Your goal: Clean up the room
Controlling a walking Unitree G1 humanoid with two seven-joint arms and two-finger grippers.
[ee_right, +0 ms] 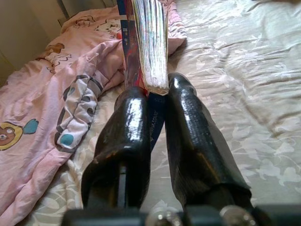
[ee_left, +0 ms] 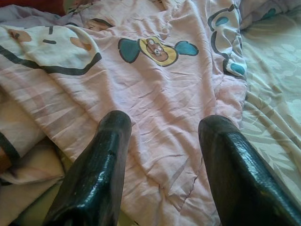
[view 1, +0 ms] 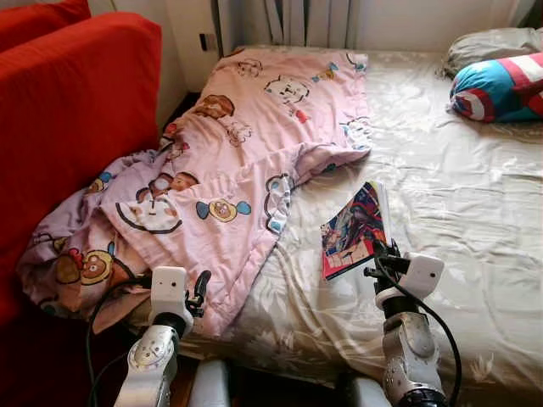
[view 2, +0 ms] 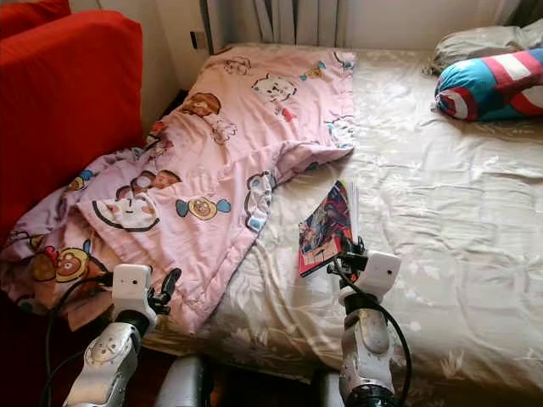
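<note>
A colourful comic book point(view 1: 354, 229) stands tilted above the beige bed sheet point(view 1: 458, 195), near the bed's front edge. My right gripper point(view 1: 379, 256) is shut on its lower corner; in the right wrist view the book point(ee_right: 146, 42) rises edge-on from between the two black fingers point(ee_right: 127, 127). A pink cartoon-print blanket point(view 1: 221, 170) lies rumpled over the left half of the bed and spills toward the sofa. My left gripper point(view 1: 202, 292) is open just above the blanket's front edge point(ee_left: 160, 108), holding nothing.
A red sofa point(view 1: 68, 110) stands close on the left. At the bed's far right lie a blue, red and white shield-print pillow point(view 1: 501, 87) and a grey pillow point(view 1: 492, 44). Curtains and a wall stand behind the bed.
</note>
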